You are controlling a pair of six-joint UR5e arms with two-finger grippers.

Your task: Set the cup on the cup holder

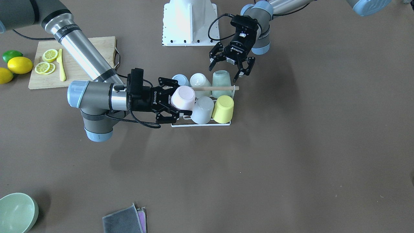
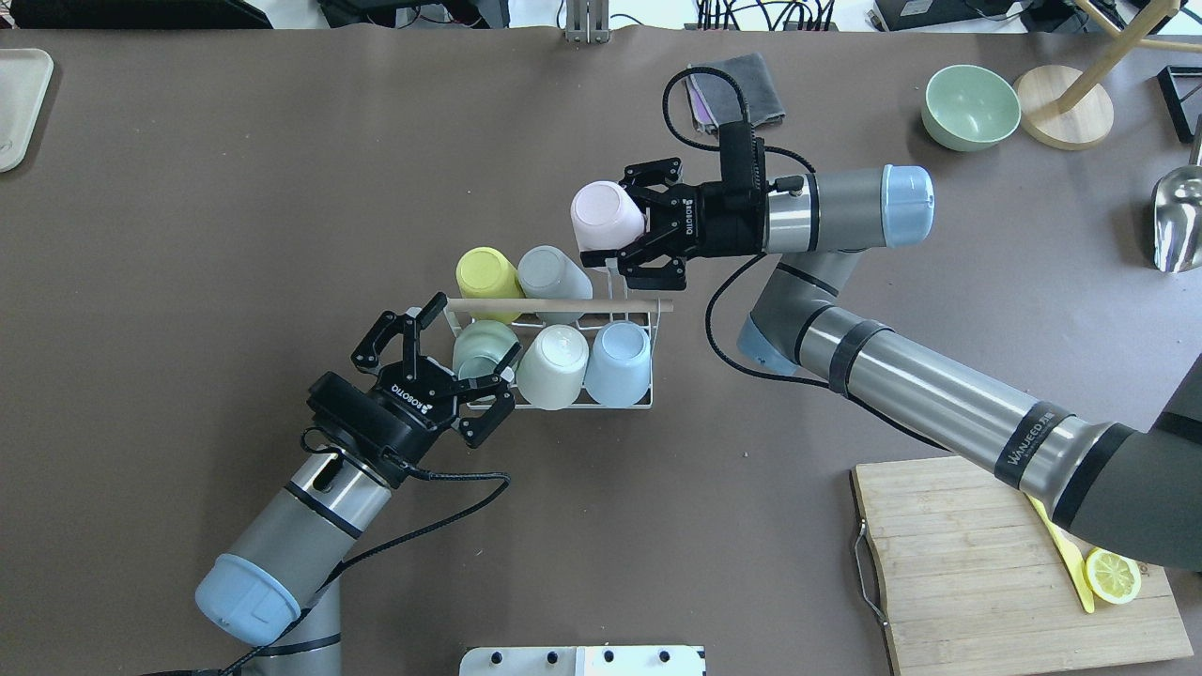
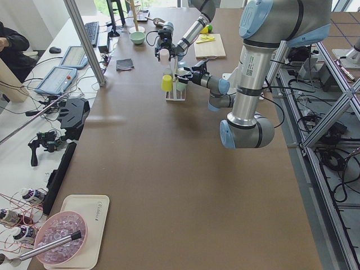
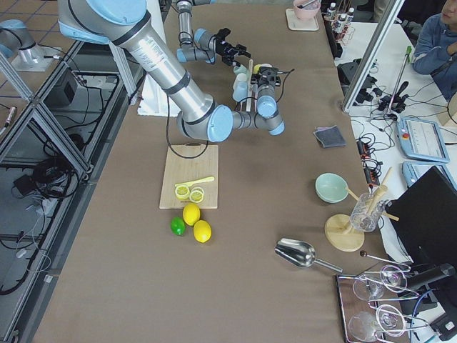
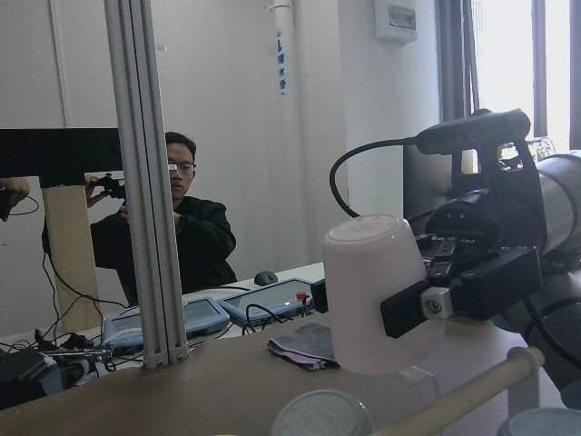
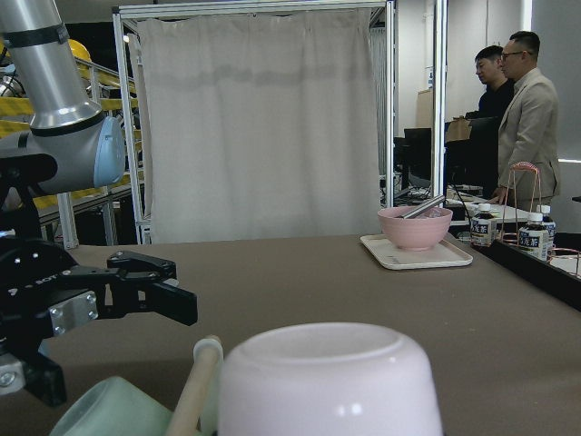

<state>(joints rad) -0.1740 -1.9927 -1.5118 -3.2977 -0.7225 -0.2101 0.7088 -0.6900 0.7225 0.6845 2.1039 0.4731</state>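
Pink cup (image 2: 608, 214): mouth down, held above the cup holder (image 2: 563, 305), at 1 o'clock from the rack's middle in the overhead view, over its one vacant corner. Right gripper (image 2: 627, 223) reaches in from 3 o'clock, fingers pinching the cup's wall. Grey cup (image 2: 554, 272) sits just beside the vacant spot, at its 9 o'clock. Left gripper (image 2: 474, 329) at the rack's 8 o'clock, fingers spread, holding nothing, close by the pale green cup (image 2: 484, 345). Likely risks: lowered off-centre, the rim may snag a prong or the wooden rod, or nudge the grey cup; released early, the cup may tip off the rack.
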